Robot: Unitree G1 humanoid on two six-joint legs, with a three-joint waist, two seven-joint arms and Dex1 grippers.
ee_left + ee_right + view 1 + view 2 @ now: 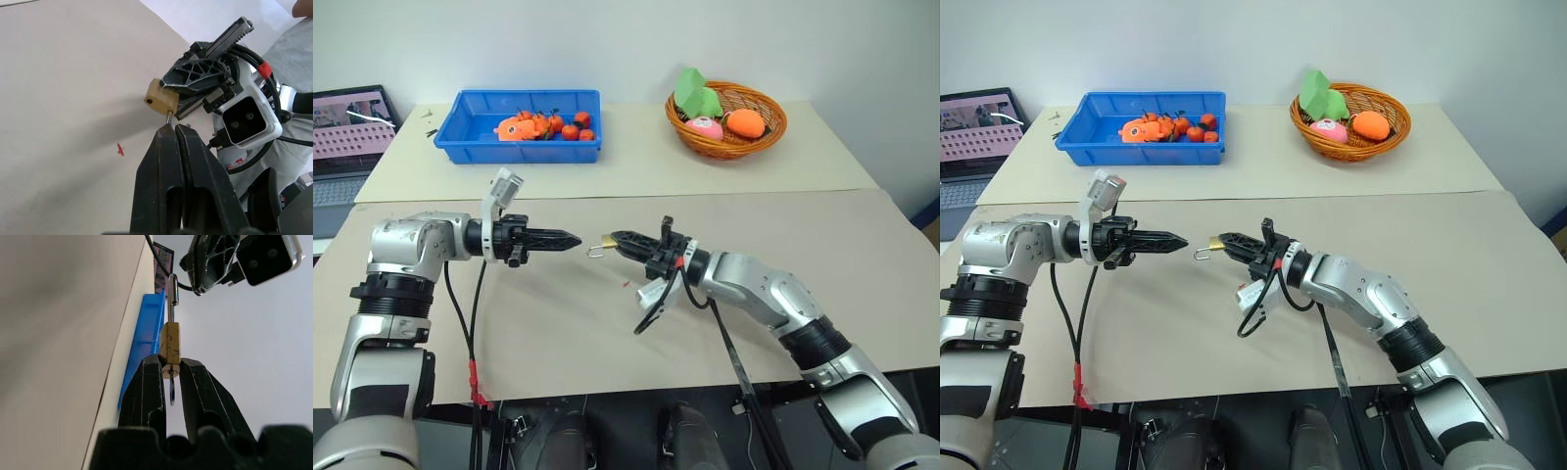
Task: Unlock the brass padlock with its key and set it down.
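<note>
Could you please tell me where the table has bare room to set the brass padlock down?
The near tabletop below the right gripper holding the brass padlock is bare. It is crowded at the back, around the blue bin and wicker basket.

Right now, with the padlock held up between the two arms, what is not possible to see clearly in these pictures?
- Key: right wrist view shows a thin sliver under the padlock; the right gripper hides the rest.
- Whether the shackle is unlocked: too small in the head views.
- Laptop: cut off by the edge.
</note>
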